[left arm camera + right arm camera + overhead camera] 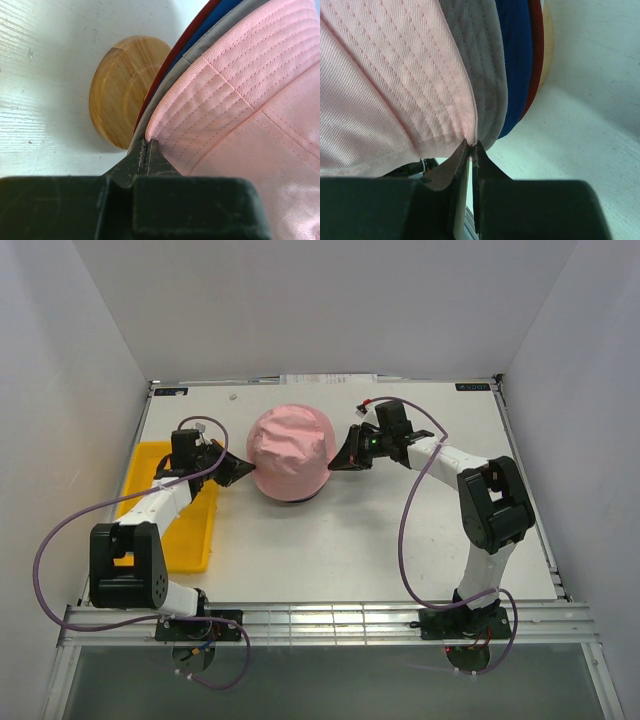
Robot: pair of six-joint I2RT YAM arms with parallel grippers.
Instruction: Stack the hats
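Top external shows pink hat crown upward

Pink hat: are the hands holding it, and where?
Yes: the left hand and right hand each pinch the pink hat by its bottom rim, on opposite sides.

We log the stand at mid-rear of the table, with four hats nested over it. The outermost hat lies over the second hat, that over the third hat, that over the innermost hat, that over the stand. At the table's left edge lies the tray, under the left arm. On the stack's left brim sits the left gripper; on its right brim, the right gripper. Both tips touch the outermost hat's hem.
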